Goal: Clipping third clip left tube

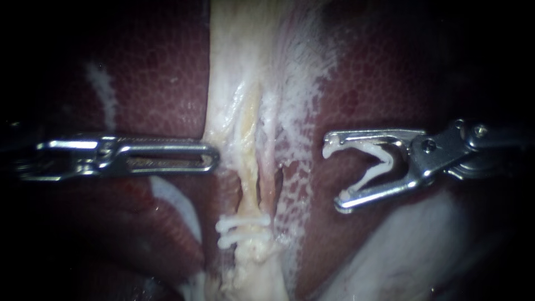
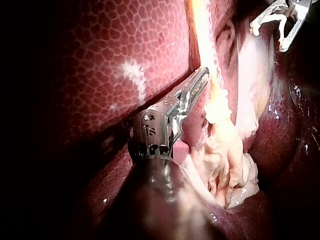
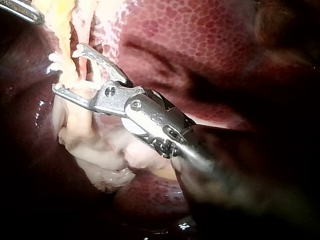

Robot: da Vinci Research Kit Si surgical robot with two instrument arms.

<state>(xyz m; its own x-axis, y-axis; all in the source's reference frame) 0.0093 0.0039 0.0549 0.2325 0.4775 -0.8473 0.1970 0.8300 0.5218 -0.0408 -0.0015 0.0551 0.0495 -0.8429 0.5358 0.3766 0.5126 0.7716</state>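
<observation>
Two pale tubes run down the middle of the liver [image 1: 156, 72]: a yellowish left tube [image 1: 250, 167] and a pinker right tube [image 1: 270, 175]. Two white clips [image 1: 243, 223] cross the left tube lower down. My right instrument [image 1: 335, 175] stands right of the tubes and clear of them. Its jaws are spread wide around an open white clip [image 1: 380, 161], touching it from both sides. In the right wrist view those jaws [image 3: 65, 69] sit beside the clipped tube [image 3: 64, 35]. My left instrument [image 1: 209, 156] has its jaws shut, tip against the pale tissue's left edge [image 2: 202, 77].
White filmy tissue [image 1: 301, 95] spreads over the liver right of the tubes. A ragged pale mass [image 2: 230, 165] lies beyond the clips. My right instrument with its clip [image 2: 274, 22] shows far ahead in the left wrist view; my left instrument's tip [image 3: 20, 10] shows in the right wrist view.
</observation>
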